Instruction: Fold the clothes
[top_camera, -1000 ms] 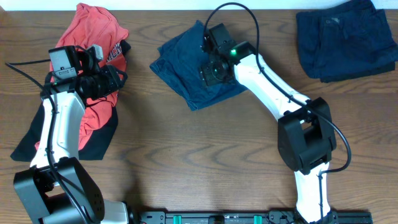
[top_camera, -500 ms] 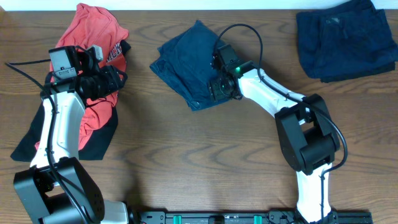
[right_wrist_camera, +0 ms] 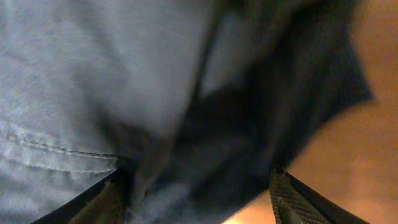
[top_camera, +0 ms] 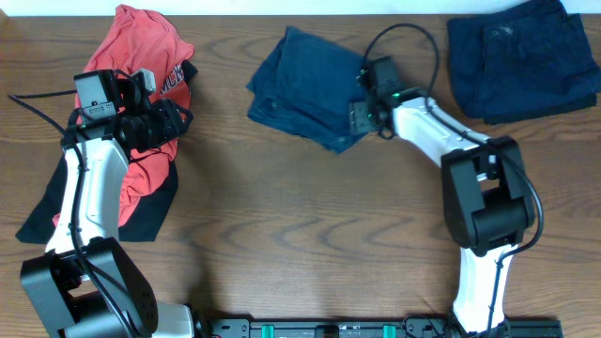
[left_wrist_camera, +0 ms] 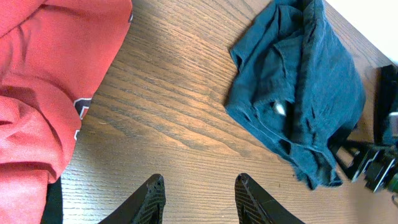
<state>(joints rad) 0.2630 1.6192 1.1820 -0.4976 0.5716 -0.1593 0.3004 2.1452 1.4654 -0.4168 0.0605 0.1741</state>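
The folded navy shorts (top_camera: 305, 89) lie at the middle back of the table, also seen in the left wrist view as navy shorts (left_wrist_camera: 298, 93). My right gripper (top_camera: 362, 113) is at their right edge, jaws part open around the bunched layers of cloth (right_wrist_camera: 186, 124) that fill the gap between its fingers. The red lettered T-shirt (top_camera: 141, 84) lies crumpled at the left on a black garment (top_camera: 141, 211). My left gripper (top_camera: 174, 122) hovers at the shirt's right edge. In its wrist view the left gripper (left_wrist_camera: 199, 186) is open over bare wood, with nothing between its fingers.
A second stack of folded navy pieces (top_camera: 521, 56) lies at the back right corner. The wooden table (top_camera: 310, 235) has its front edge by the arm bases. The red T-shirt (left_wrist_camera: 43, 74) fills the left of the left wrist view.
My right gripper has moved right, and the navy shorts have come along with it. The left arm has stayed in place.
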